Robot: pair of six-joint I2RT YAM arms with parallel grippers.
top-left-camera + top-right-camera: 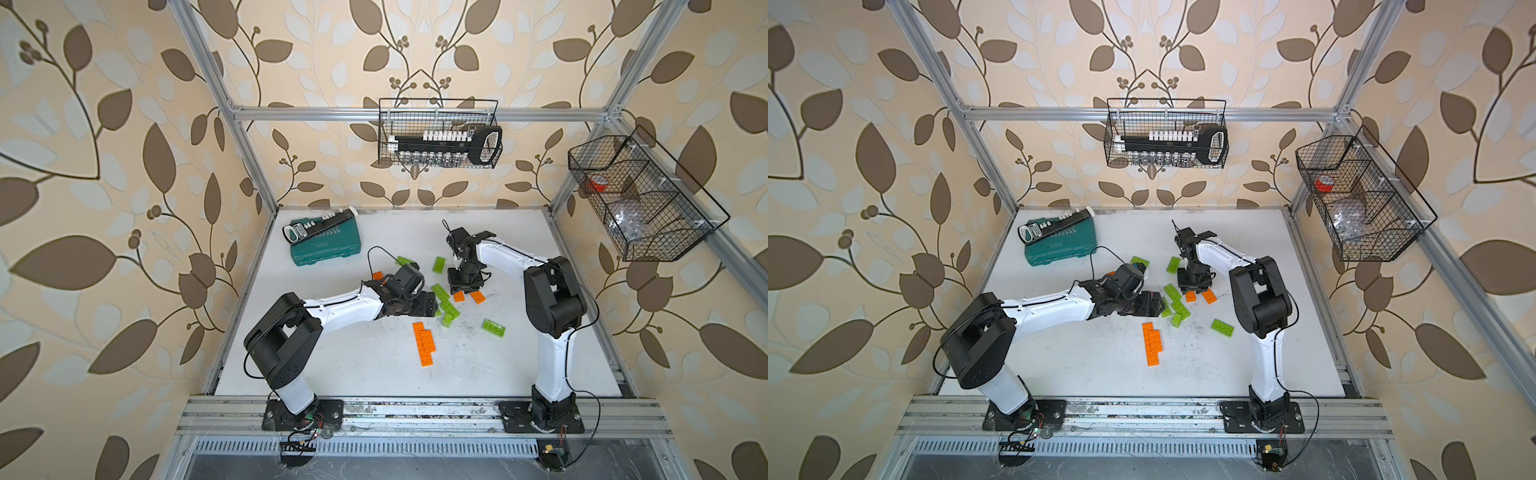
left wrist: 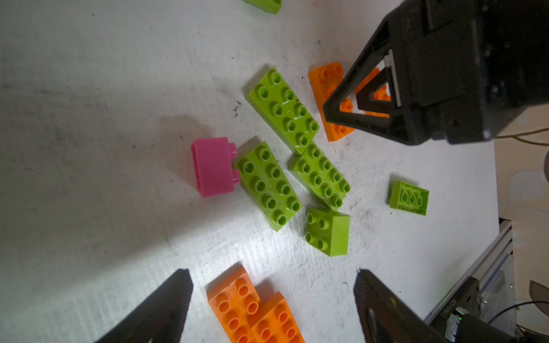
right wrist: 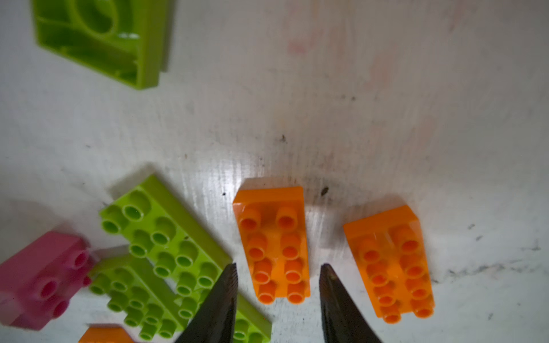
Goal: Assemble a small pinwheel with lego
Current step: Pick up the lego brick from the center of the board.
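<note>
Lego bricks lay loose on the counter, no pinwheel formed yet. The right gripper, jaws partly apart, hung over one orange brick, a finger along each long side, touching neither. I'd say it ought to drop straight, centred, then close squarely, clear of the second orange brick just beside. The left gripper gaped wide and empty near the pink brick.

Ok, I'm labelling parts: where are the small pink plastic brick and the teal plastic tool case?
Small pink plastic brick (image 2: 214,167): left wrist view, smooth side face.
Teal plastic tool case (image 1: 328,249): a top view, lid.
</note>
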